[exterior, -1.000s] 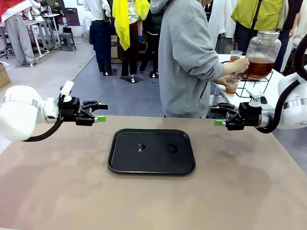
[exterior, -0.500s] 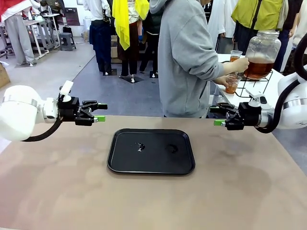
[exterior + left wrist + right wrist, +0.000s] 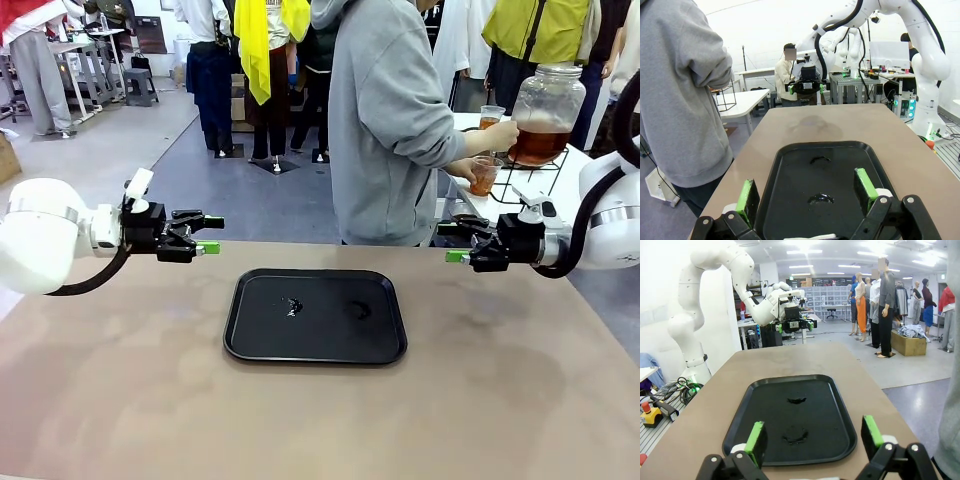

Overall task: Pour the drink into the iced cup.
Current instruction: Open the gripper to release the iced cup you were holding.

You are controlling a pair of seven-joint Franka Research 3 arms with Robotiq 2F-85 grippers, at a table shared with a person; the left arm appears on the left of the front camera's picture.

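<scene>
Front view: amber-brown drink [image 3: 540, 141] half fills a clear jar beside the person's hand [image 3: 500, 135]. Left gripper [image 3: 207, 235] and right gripper [image 3: 454, 243] hover wide-fingered, empty.

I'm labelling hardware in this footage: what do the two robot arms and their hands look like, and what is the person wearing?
Both arms are glossy white with rounded joints and a black cable looping underneath. The left hand and right hand are black linkages with two fingers, each tipped with a green pad. The person wears a grey hooded sweatshirt with long sleeves.
</scene>
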